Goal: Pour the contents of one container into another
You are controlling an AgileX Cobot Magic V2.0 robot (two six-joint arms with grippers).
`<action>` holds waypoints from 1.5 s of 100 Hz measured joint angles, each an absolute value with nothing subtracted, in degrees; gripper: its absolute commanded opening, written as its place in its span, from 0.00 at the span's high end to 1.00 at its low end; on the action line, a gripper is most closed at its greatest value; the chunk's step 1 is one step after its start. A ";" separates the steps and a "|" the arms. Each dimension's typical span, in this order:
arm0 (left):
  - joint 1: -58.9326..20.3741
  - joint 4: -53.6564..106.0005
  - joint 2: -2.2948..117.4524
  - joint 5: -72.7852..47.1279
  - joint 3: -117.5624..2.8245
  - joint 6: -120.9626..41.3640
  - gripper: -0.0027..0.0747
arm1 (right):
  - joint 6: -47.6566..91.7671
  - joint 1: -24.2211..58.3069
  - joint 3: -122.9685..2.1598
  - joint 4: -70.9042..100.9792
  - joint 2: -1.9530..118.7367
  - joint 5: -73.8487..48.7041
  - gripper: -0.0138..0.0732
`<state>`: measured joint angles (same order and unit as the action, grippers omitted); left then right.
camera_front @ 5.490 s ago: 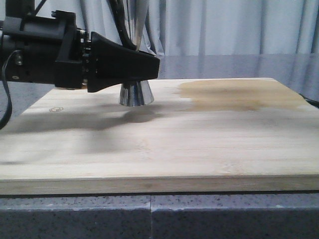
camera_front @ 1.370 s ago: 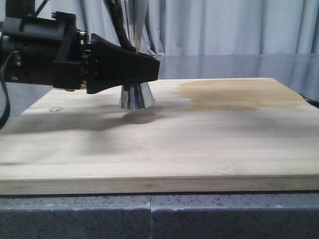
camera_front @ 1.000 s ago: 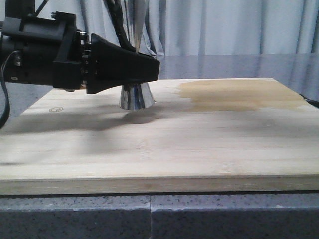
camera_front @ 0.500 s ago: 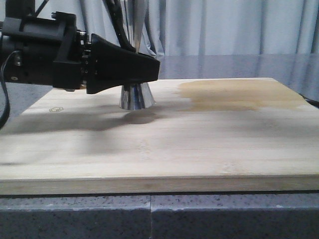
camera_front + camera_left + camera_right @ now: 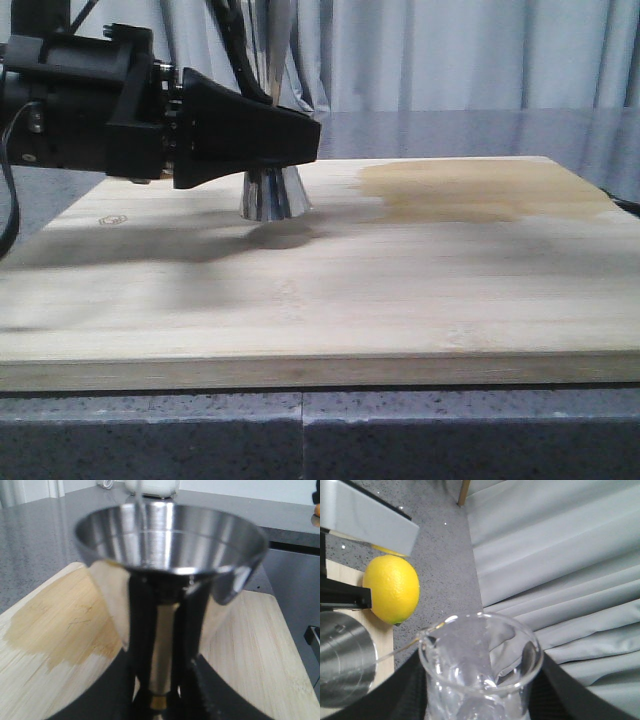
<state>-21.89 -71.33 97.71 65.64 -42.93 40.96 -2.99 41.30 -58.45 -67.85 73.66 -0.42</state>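
The steel jigger [image 5: 170, 545] is held just above the bamboo board [image 5: 320, 300]. My left gripper [image 5: 159, 702] is shut on its narrow waist with the gold band. In the front view only its flared base [image 5: 270, 195] shows below the left gripper [image 5: 295, 135]. The clear glass beaker [image 5: 480, 665] is tilted, held between the black fingers of my right gripper [image 5: 481, 697], which is shut on it. A thin stream [image 5: 395, 650] runs from the beaker's lip toward the jigger's cup [image 5: 342, 660], and the stream [image 5: 142, 510] drops into the cup. The right gripper does not show in the front view.
A darker wet patch [image 5: 480, 190] spreads over the board's far right part. A yellow lemon [image 5: 391, 589] lies on the board near its far left corner. A white appliance [image 5: 152, 486] stands at the counter's far end. Pale curtains hang behind the table.
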 measured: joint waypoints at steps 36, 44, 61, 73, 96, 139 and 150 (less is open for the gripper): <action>-21.89 -71.33 97.71 65.64 -42.93 40.96 0.97 | -2.99 41.30 -58.45 -68.90 73.66 -0.42 0.64; -21.89 -71.33 97.71 65.64 -42.93 40.96 0.97 | -2.99 41.30 -58.45 -69.33 73.66 -0.42 0.64; -21.89 -71.33 97.71 65.64 -42.93 40.96 0.97 | -2.99 41.30 -58.45 -69.78 73.66 -0.42 0.64; -21.89 -71.33 97.71 65.64 -42.93 40.96 0.97 | -2.99 41.30 -58.45 -70.02 73.66 -0.42 0.64; -21.89 -71.33 97.71 65.64 -42.93 40.96 0.97 | -2.99 41.30 -58.45 -70.69 73.66 -0.42 0.64; -21.89 -71.33 97.71 65.64 -42.93 40.96 0.97 | -2.99 41.30 -58.45 -71.94 73.66 -0.42 0.64; -21.89 -71.33 97.71 65.64 -42.93 40.96 0.97 | -2.99 41.30 -58.45 -72.23 73.66 -0.42 0.64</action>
<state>-21.89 -71.33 97.71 65.64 -42.93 40.96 -2.99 41.30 -58.45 -72.23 73.66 -0.42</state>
